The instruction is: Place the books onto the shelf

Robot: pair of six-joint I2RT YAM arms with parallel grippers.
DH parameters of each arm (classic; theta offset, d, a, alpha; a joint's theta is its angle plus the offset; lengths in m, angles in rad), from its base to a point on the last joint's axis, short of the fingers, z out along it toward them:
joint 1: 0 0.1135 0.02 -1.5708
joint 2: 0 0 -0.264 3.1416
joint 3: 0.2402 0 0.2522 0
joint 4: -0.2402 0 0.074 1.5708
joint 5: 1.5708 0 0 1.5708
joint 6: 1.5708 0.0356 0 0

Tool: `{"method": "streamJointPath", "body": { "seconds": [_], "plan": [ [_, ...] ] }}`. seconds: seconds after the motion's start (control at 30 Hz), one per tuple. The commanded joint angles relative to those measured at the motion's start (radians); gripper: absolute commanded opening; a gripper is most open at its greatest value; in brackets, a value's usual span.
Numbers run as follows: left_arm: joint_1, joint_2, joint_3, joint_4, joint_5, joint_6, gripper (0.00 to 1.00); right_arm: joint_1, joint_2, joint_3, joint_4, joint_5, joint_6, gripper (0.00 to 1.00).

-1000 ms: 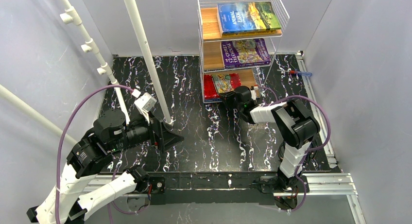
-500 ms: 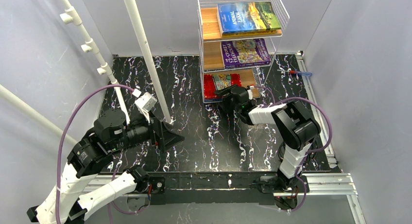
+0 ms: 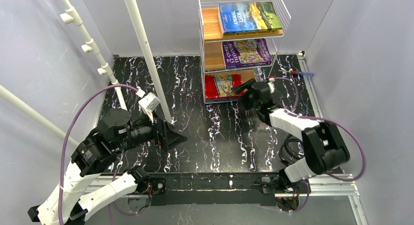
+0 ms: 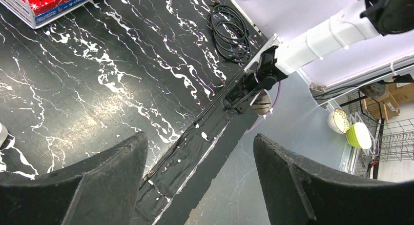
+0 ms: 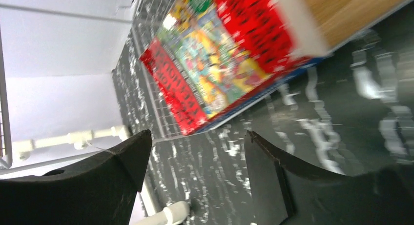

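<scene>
Red Treehouse book (image 3: 223, 85) flat, fitting shelf (image 3: 210, 23) bottom tier; right end effector (image 3: 239, 89) and left end effector (image 3: 178, 137) apart, empty.

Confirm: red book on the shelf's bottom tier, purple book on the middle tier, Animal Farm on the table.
Wrong on one point: Animal Farm lies on the shelf's top tier instead, as the top view shows. Red book on the bottom tier and purple book on the middle tier are correct.

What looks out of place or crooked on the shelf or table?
Nothing serious: the books lie flat on the shelf tiers, none spilled. Only a small blue and red item lies loose at the table's right edge.
</scene>
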Motion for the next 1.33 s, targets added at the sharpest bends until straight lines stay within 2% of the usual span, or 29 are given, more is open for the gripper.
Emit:
{"method": "streamJointPath", "body": {
  "seconds": [0.0, 0.1, 0.27, 0.37, 0.53, 0.63, 0.7, 0.83, 1.07, 1.3],
  "plan": [
    [-0.002, 0.002, -0.014, 0.021, 0.027, 0.003, 0.77, -0.108, -0.17, -0.091, -0.154, 0.006, -0.229, 0.77],
    [-0.002, 0.017, -0.012, 0.023, 0.031, 0.005, 0.77, -0.142, -0.275, -0.08, -0.3, 0.019, -0.387, 0.78],
    [-0.002, 0.047, -0.016, 0.014, 0.033, 0.016, 0.77, -0.143, -0.465, -0.001, -0.656, 0.154, -0.625, 0.83],
    [-0.002, 0.065, -0.02, -0.018, 0.016, 0.04, 0.77, -0.144, -0.583, 0.06, -0.873, 0.35, -0.697, 0.97],
    [-0.002, 0.033, -0.056, -0.044, -0.092, 0.057, 0.77, -0.143, -0.749, 0.13, -1.126, 0.687, -0.66, 0.99],
    [-0.002, 0.0, -0.096, -0.051, -0.237, 0.003, 0.79, -0.143, -0.833, 0.13, -1.162, 0.744, -0.653, 0.99],
    [-0.002, -0.022, -0.123, -0.055, -0.342, -0.054, 0.85, -0.144, -0.889, 0.118, -1.162, 0.755, -0.657, 0.99],
    [-0.002, -0.049, -0.179, -0.058, -0.451, -0.128, 0.89, -0.143, -0.935, 0.093, -1.15, 0.756, -0.657, 0.99],
    [-0.002, -0.042, -0.21, -0.081, -0.504, -0.176, 0.89, -0.143, -0.92, 0.09, -1.146, 0.737, -0.66, 0.99],
    [-0.004, -0.05, -0.196, -0.077, -0.516, -0.142, 0.88, -0.144, -0.919, 0.083, -1.149, 0.715, -0.639, 0.99]
  ]
}}
